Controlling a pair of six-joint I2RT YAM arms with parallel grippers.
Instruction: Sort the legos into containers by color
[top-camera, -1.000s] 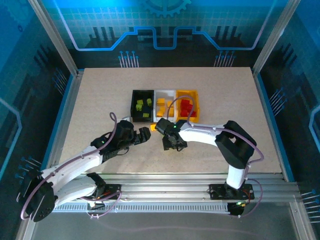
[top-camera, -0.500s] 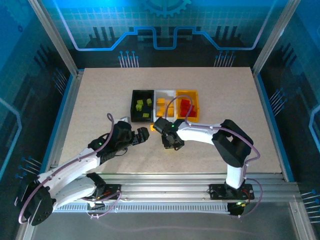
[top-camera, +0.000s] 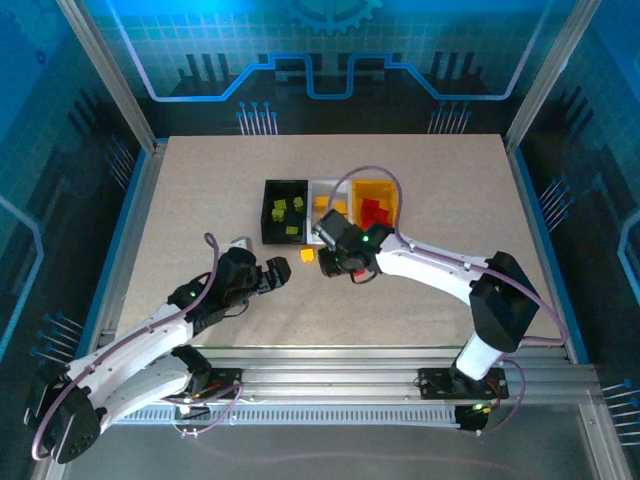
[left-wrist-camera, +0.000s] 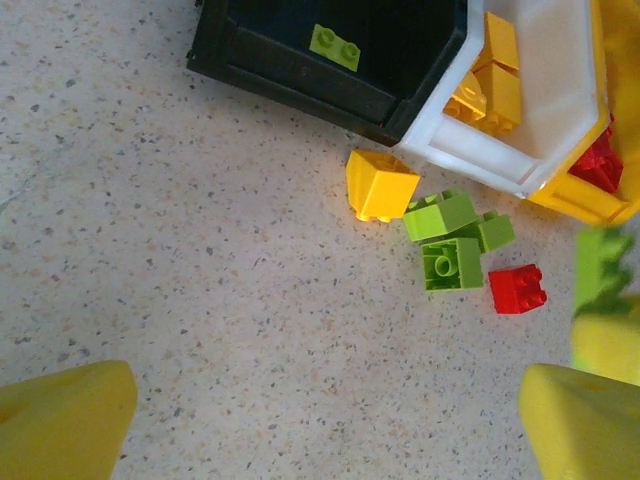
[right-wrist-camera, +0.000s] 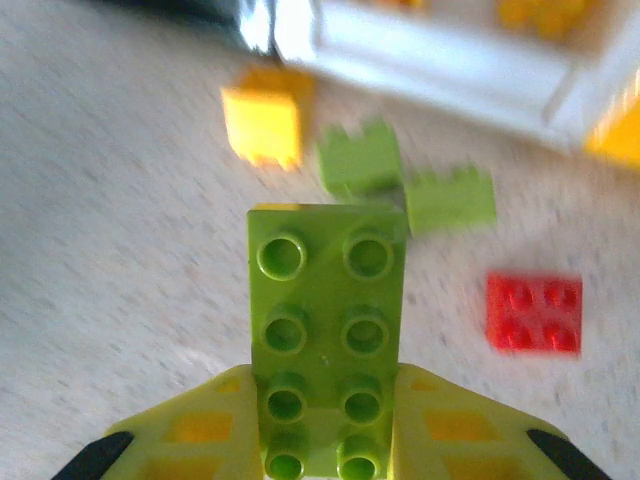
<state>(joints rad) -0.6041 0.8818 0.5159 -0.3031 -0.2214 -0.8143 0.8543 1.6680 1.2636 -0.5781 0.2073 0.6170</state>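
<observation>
As its load is lime green, right pincer (right-wrist-camera: 325, 425) clamps a long green lego (right-wrist-camera: 325, 320) above the tabletop (left-wrist-camera: 200, 300), likely bound for the black bin (top-camera: 266, 210) holding greens | left pincer (left-wrist-camera: 320, 420) gapes empty over bare table left of the loose legos (left-wrist-camera: 452, 240) just beside the white bin (left-wrist-camera: 470, 165), seemingly ready to pick one.

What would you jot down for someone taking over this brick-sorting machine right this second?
Right gripper: shut on a lime green lego, held over the table.
Left gripper: open, holding nothing, hovering by the loose pieces.
Bins: black bin holds green, white bin yellow-orange, yellow bin red.
Done: several pieces of each colour are binned.
Left: put the held lego in the black bin, then clear one yellow-orange lego, a small green cluster and one red lego lying loose in front of the bins.
</observation>
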